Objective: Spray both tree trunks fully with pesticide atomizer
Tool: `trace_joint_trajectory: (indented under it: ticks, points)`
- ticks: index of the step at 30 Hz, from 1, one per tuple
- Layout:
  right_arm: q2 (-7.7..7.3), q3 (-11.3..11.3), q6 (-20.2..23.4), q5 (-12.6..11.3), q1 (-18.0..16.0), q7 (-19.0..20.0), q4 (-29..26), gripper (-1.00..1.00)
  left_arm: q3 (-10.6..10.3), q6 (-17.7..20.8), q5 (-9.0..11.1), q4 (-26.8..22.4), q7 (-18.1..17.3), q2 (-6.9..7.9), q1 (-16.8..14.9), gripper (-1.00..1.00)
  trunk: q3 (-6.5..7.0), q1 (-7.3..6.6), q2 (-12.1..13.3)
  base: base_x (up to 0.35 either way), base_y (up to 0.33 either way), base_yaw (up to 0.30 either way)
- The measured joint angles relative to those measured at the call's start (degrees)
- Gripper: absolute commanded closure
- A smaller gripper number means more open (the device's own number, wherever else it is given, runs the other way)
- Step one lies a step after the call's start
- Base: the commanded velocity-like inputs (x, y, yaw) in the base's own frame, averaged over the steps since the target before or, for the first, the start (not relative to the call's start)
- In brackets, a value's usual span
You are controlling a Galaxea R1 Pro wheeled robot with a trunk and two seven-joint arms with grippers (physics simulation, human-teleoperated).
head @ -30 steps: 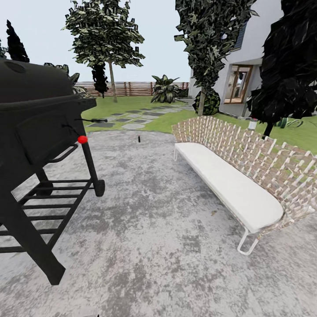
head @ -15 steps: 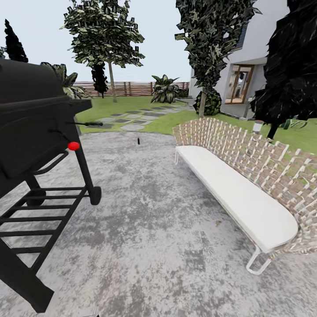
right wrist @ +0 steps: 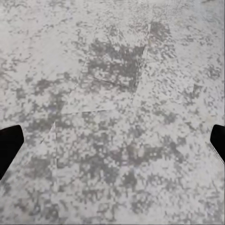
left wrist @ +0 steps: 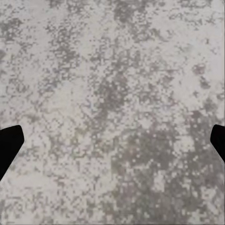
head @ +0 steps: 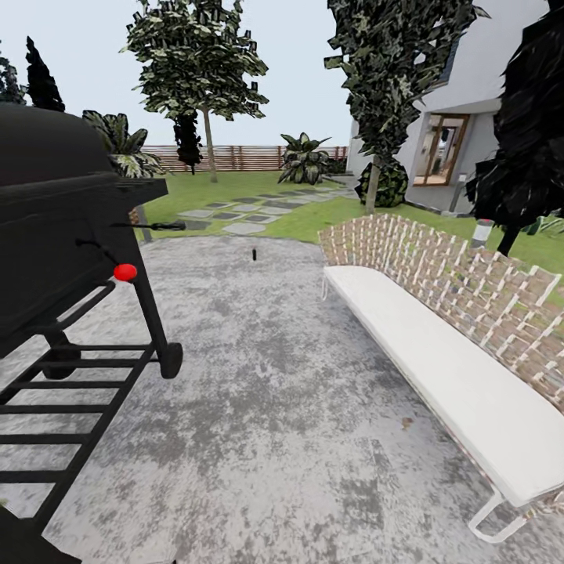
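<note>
Two tools spread wide over mottled paving (head: 298, 407), left tool (left wrist: 112, 140), right tool (right wrist: 112, 140), nothing held.

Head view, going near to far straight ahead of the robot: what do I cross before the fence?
Mottled grey concrete patio → small dark upright object on the patio's far edge → grey stepping stones in the lawn → green lawn → reddish-brown slatted wooden fence.

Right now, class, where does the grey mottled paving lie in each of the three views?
Head view: paving spreads low, between black grill and white bench.
Left wrist view: paving beneath the open left gripper.
Right wrist view: paving, with slab seams, beneath the open right gripper.
Shared landmark: its dark blotches.
</note>
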Motion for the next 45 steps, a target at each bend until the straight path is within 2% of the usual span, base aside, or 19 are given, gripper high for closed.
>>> trace_joint_trajectory:
  ticks: [7, 31, 45]
  points:
    - [0.0, -0.02, -0.03, 0.0, 0.01, -0.04, -0.01, -1.0, -0.02, -0.01, 0.0, 0.01, 0.0, -0.01, -0.01, -1.0, 0.0, 0.0, 0.0, 0.341, 0.0, 0.19]
    - [-0.09, 0.04, 0.02, 0.09, 0.01, 0.07, -0.01, -1.0, -0.1, 0.01, 0.0, 0.02, 0.0, -0.08, -0.01, -1.0, 0.01, 0.0, 0.0, 0.341, -0.056, 0.005]
    - [-0.09, 0.17, 0.01, 0.08, 0.01, 0.07, 0.04, -1.0, -0.1, 0.0, 0.0, 0.01, 0.0, -0.08, -0.01, -1.0, 0.75, 0.0, 0.0, 0.341, -0.086, 0.122]
